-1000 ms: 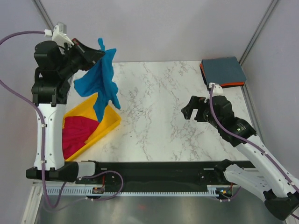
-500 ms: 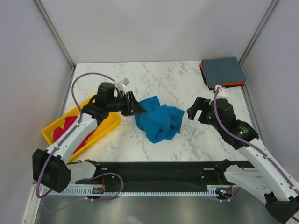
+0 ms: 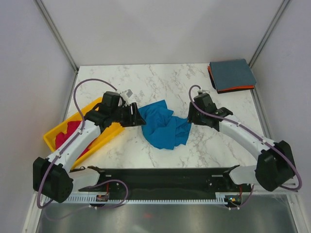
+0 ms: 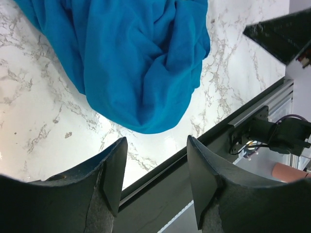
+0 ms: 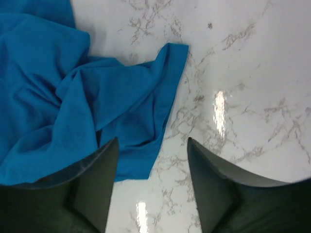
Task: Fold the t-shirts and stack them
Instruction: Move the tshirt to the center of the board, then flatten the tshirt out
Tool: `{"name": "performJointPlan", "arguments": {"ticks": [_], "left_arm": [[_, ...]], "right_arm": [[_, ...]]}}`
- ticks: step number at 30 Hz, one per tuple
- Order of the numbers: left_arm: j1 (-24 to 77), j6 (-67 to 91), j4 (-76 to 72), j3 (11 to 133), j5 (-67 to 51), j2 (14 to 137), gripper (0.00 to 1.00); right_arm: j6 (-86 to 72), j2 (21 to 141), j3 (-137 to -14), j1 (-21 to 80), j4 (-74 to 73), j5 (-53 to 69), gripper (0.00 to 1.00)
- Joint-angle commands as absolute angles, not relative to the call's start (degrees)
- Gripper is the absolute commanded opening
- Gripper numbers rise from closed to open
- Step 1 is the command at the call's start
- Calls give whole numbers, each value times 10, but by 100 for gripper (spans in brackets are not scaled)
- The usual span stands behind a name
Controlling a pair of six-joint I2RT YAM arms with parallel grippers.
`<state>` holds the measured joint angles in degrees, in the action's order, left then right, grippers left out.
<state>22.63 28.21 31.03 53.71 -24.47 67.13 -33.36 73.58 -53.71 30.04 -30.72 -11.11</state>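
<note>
Evidently left pincer (image 4: 155, 141), right pincer (image 5: 152, 142) part-open, empty, flanking blue t-shirt (image 3: 165, 127).

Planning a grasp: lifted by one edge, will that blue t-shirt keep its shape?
Probably not: the blue t-shirt lies crumpled in soft folds, so it should droop. Pushed, it would likely bunch up rather than slide across the marble table.

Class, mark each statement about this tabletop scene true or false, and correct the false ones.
1. The blue t-shirt lies crumpled on the table. True.
2. The left gripper is clamped on the blue t-shirt. False: its jaws stand apart, empty, beside the shirt.
3. The magenta-red t-shirt lies in the yellow tray. True.
4. The grey-blue t-shirt lies crumpled mid-table. False: it sits folded at the far right corner, on the orange t-shirt.
</note>
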Motion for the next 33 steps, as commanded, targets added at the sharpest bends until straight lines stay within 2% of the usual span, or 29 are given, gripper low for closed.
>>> {"name": "performJointPlan", "arguments": {"ticks": [1, 5, 8, 15, 20, 23, 24, 26, 27, 28, 32, 33], "left_arm": [[229, 244, 303, 541, -252, 697, 60], [244, 249, 293, 543, -231, 721, 64], [252, 257, 281, 547, -229, 746, 66], [291, 272, 259, 551, -209, 821, 68], [322, 279, 245, 555, -205, 877, 64], [330, 287, 242, 562, -203, 903, 51], [332, 288, 243, 562, -204, 906, 38], [331, 291, 242, 568, -200, 907, 21], [331, 292, 243, 570, -200, 904, 9], [331, 293, 242, 574, -199, 899, 4], [331, 296, 243, 591, -193, 895, 2], [330, 296, 244, 598, -193, 896, 2]], "right_arm": [[-301, 782, -563, 247, -237, -70, 62], [-290, 844, -547, 177, -176, 39, 57], [-259, 884, -545, 163, -146, 86, 56], [-272, 945, -551, 151, -110, 85, 55], [-273, 983, -555, 151, -82, 74, 59], [-271, 998, -548, 152, -61, 65, 48], [-269, 1000, -546, 153, -56, 63, 47], [-269, 1004, -542, 153, -54, 47, 46], [-270, 1005, -541, 153, -53, 40, 43], [-271, 1005, -538, 153, -50, 37, 42], [-279, 1021, -532, 153, -17, -10, 28], [-278, 1025, -538, 153, -16, -31, 17]]}}
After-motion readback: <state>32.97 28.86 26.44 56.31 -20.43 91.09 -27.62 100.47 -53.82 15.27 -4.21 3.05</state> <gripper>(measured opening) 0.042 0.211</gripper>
